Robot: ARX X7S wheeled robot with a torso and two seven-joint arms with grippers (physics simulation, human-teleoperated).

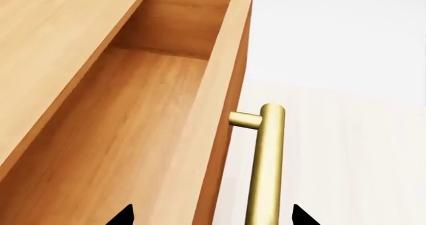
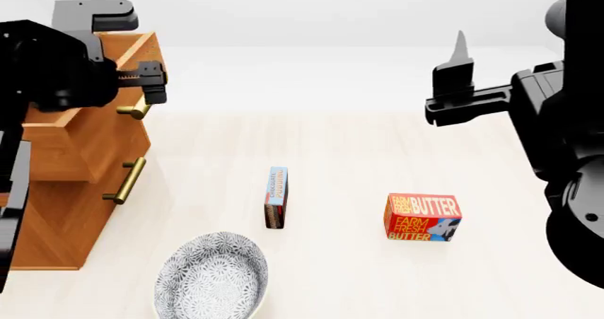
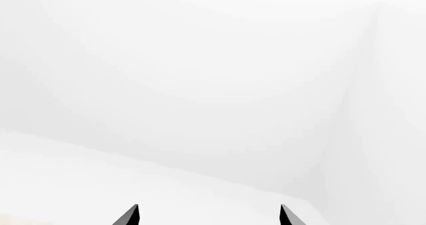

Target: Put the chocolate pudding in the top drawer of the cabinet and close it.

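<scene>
Pale tabletop (image 2: pixel 358 156): your left gripper (image 1: pixel 211 216), fingers spread, straddles the top drawer (image 1: pixel 133 115) handle (image 1: pixel 266 160); send the spread right gripper (image 2: pixel 453 78) squarely over the chocolate pudding (image 2: pixel 276 197).

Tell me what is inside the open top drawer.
In the left wrist view the top drawer shows only bare wooden floor and walls; no object lies in the visible part. Its near end runs out of frame. The chocolate pudding lies outside the drawer.
</scene>
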